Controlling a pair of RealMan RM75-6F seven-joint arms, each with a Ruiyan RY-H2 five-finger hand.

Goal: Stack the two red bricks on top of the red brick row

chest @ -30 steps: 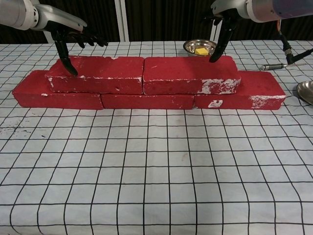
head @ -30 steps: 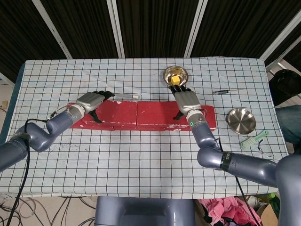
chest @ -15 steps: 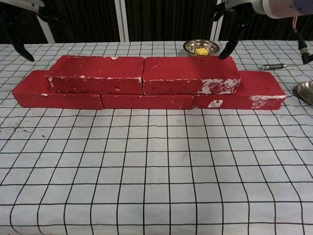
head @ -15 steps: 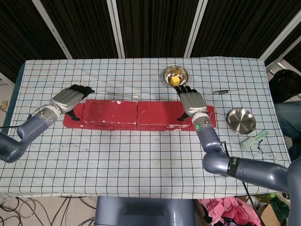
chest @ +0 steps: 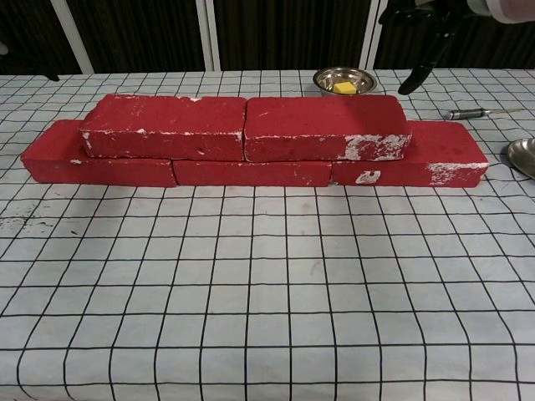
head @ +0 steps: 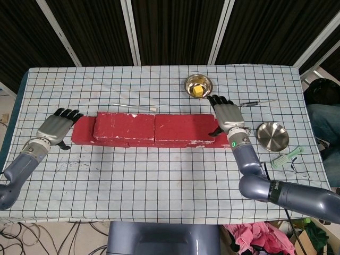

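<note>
Two red bricks (chest: 244,127) lying end to end atop red brick row (chest: 251,163), touching each other, on checked bench (chest: 267,284). Left hand (head: 54,127) hovering off row's left end, fingers (head: 68,112) apart, holding nothing. Right hand (head: 229,117) hanging over row's right end, fingers (head: 217,99) spread, empty. Steel bowl (head: 197,85) with yellow piece sitting behind bricks; second bowl (head: 272,136) sitting right of row.
</note>
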